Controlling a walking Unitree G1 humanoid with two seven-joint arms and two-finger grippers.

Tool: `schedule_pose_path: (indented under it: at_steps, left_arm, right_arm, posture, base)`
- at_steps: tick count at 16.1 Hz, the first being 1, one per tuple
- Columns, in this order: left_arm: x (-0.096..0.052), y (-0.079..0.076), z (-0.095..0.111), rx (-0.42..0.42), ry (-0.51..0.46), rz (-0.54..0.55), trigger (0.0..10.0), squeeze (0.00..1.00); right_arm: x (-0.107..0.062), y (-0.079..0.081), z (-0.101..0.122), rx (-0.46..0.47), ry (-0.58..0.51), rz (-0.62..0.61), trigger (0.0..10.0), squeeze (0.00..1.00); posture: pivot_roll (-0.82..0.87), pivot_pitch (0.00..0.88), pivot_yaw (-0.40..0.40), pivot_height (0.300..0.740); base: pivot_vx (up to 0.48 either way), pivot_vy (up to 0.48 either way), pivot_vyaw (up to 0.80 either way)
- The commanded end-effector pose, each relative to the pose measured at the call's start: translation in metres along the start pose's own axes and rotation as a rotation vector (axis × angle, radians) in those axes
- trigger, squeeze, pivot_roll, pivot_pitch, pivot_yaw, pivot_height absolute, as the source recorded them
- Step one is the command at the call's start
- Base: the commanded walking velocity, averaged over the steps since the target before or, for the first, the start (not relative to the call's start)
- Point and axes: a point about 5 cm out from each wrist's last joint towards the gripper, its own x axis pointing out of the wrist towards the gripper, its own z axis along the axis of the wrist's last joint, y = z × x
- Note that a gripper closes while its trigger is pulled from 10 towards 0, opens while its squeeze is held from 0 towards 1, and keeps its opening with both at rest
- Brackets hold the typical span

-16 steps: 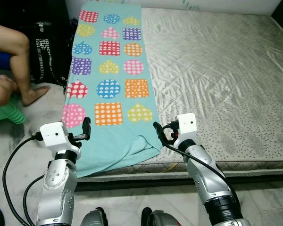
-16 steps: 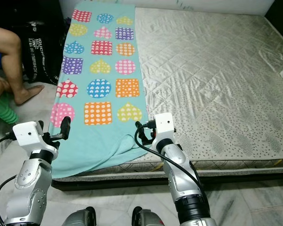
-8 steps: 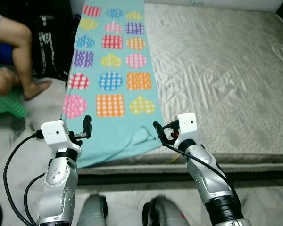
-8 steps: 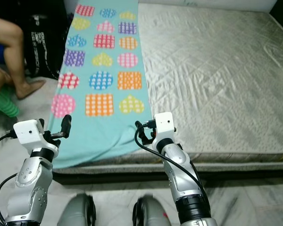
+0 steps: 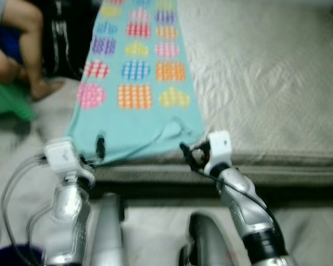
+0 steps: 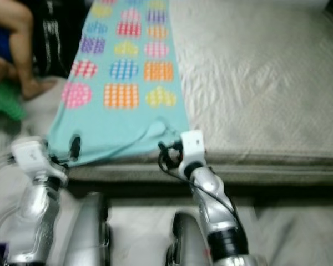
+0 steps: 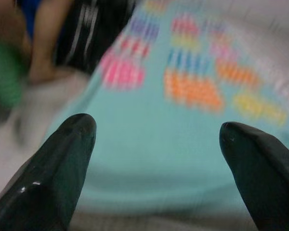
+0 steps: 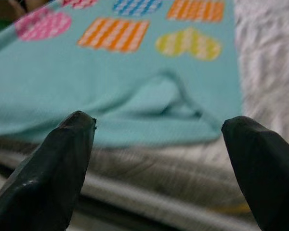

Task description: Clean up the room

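The turquoise cotton blanket with coloured dotted hearts and squares (image 5: 136, 111) lies along one edge of the pale quilted mattress (image 5: 266, 72), its folded hem just ahead of both pairs of fingers. The left gripper (image 7: 156, 163) and right gripper (image 8: 159, 159) each hold their fingers spread wide, pinching nothing. The eye views are blurred, so a grab now could miss the hem, or catch one corner and drag the blanket crooked. A person's bare foot (image 5: 44, 88) rests near the blanket's side beyond the left fingers; a wide reach could brush it.

Head cameras look steeply down over the mattress (image 5: 266, 72) edge; both wrist cameras face the turquoise blanket (image 8: 135, 91) closely.
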Motion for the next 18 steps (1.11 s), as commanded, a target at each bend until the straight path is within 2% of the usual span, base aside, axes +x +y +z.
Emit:
schedule_pose_path:
  at_steps: [1,10,13,18]
  left_arm:
    - [0.0032,-0.0014,0.0069,0.012,-0.024,-0.005,10.0,0.0]
    - [0.0022,-0.0047,0.0079,0.002,-0.032,-0.053,10.0,0.0]
    - [0.0017,-0.0045,0.0078,0.003,-0.031,-0.055,10.0,0.0]
    - [0.0016,-0.0052,0.0073,0.0,-0.03,-0.062,10.0,0.0]
  right_arm:
    - [-0.0005,-0.001,0.0,-0.002,0.003,-0.001,10.0,0.0]
    - [-0.0003,0.0045,0.0007,-0.01,-0.004,0.045,10.0,0.0]
    - [-0.001,0.006,0.001,-0.002,-0.009,0.058,10.0,0.0]
    - [-0.0013,0.0065,-0.0001,0.003,-0.002,0.067,10.0,0.0]
  posture:
    - [0.1,0.236,-0.075,0.577]
    - [0.1,0.238,-0.075,0.577]
    - [0.1,0.24,-0.074,0.545]
    - [0.1,0.239,-0.075,0.545]
  base:
    - [0.0,0.0,0.0]
    - [0.0,0.0,0.0]
    - [0.161,0.0,0.0]
    - [0.21,0.0,0.0]
